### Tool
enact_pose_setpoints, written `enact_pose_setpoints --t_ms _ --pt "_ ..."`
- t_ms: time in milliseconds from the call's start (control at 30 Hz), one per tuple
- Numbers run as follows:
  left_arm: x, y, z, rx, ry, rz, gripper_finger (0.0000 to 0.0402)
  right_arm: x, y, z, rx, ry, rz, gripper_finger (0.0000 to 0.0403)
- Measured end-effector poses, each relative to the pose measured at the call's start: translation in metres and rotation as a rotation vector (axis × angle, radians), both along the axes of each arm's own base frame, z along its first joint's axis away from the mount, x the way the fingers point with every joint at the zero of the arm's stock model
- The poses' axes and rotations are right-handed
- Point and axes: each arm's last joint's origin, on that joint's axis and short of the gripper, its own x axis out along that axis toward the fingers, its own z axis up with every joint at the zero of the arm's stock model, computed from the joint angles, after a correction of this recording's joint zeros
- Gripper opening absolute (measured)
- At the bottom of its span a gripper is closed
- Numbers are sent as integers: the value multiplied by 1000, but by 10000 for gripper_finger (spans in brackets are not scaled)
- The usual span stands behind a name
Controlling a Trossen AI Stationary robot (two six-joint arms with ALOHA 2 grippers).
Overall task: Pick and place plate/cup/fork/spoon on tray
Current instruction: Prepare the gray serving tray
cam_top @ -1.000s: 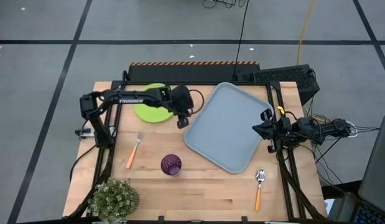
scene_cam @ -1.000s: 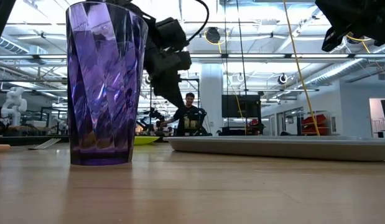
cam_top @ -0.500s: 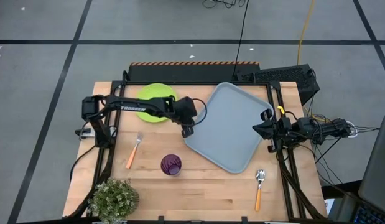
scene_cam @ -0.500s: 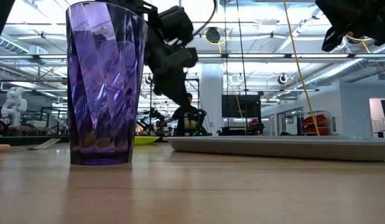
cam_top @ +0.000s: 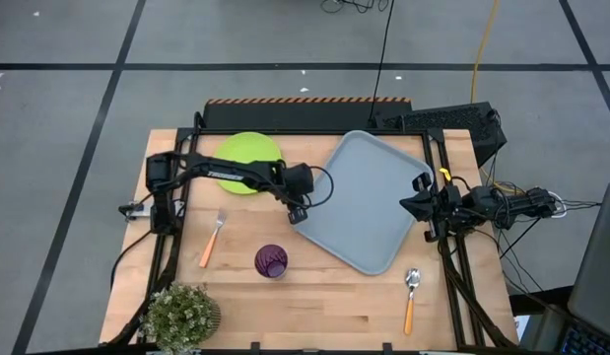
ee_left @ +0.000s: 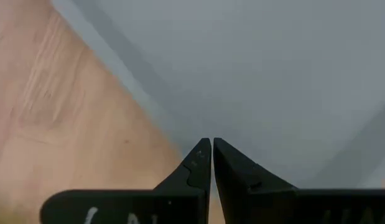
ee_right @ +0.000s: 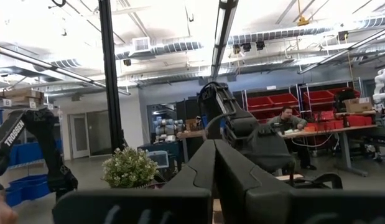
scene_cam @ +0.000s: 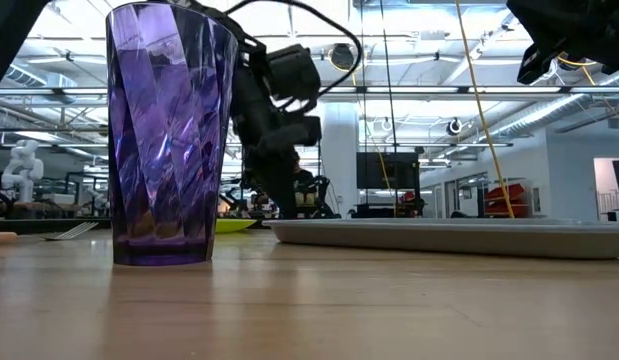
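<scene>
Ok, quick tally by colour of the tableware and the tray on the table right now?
Lime green: 1, the flat round plate
Translucent purple: 1, the small tumbler cup
Orange-handled with silver heads: 2, the tined fork and the oval-bowled spoon
Grey-blue: 1, the large rectangular tray
Total: 5

I saw a light wooden table (cam_top: 314, 306) carrying everything. The grey-blue tray (cam_top: 369, 202) lay on it at an angle, right of centre. The lime-green plate (cam_top: 247, 153) sat near the far edge on the left. The fork (cam_top: 213, 238) lay left of the purple cup (cam_top: 271, 261), the spoon (cam_top: 410, 298) near the front right, and a small potted plant (cam_top: 182, 316) stood at the front left corner.
</scene>
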Motion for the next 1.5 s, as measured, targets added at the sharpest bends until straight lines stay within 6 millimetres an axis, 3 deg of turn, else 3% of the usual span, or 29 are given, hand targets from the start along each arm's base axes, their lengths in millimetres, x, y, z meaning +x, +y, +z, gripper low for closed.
enact_pose_setpoints --t_ms 367,667,833,1167,1500 --pt "-1 3 4 102 19 15 32 1 0 -1 -8 15 -4 0" --pt "-2 1 -1 40 37 42 153 1 0 -1 -8 14 -4 0" --pt "1 -1 0 -35 4 52 185 1 0 -1 -8 14 -5 0" --pt "-2 -3 -4 22 28 82 185 1 0 -1 -8 15 -4 0" --pt "-7 -6 -12 59 54 91 120 1 0 -1 -8 15 -4 0"
